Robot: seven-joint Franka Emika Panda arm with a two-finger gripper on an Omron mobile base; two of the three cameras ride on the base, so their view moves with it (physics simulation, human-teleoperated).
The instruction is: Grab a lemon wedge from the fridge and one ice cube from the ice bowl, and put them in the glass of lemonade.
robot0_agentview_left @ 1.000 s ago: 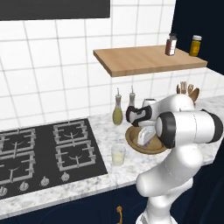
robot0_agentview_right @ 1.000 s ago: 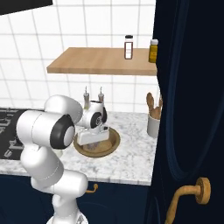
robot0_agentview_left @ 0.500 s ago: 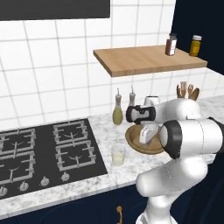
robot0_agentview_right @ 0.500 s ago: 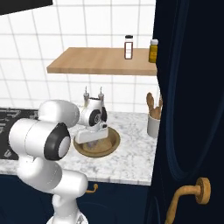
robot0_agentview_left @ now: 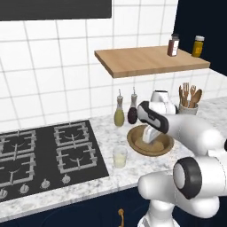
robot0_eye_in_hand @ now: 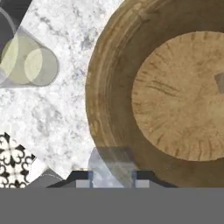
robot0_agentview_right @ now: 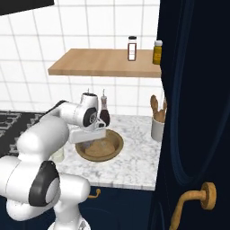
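Observation:
My gripper (robot0_eye_in_hand: pixel 112 178) is shut on a translucent ice cube (robot0_eye_in_hand: pixel 111 164) and hovers over the near rim of the tan-brown ice bowl (robot0_eye_in_hand: pixel 103 100). Another ice cube (robot0_eye_in_hand: pixel 219 82) lies on the bowl's floor at the edge of the hand view. The glass of lemonade (robot0_eye_in_hand: pixel 30 65) stands on the marble just left of the bowl. From the left base view, the gripper (robot0_agentview_left: pixel 148 137) hangs over the ice bowl (robot0_agentview_left: pixel 133 141), with the glass (robot0_agentview_left: pixel 119 157) to its left. In the right base view the gripper (robot0_agentview_right: pixel 86 143) sits above the ice bowl (robot0_agentview_right: pixel 114 146). The lemon wedge and the fridge are out of view.
Two slim spouted bottles (robot0_agentview_left: pixel 119 114) stand behind the bowl, and a grey cup of wooden utensils (robot0_agentview_left: pixel 188 105) to its right. A black gas stove (robot0_agentview_left: pixel 48 150) lies left of the glass. A wooden shelf (robot0_agentview_left: pixel 146 60) hangs above. A navy door (robot0_agentview_right: pixel 193 112) blocks the right.
The jaws have closed the last bit onto the ice cube. The arm's elbow has swung out to the side while the hand stays over the bowl.

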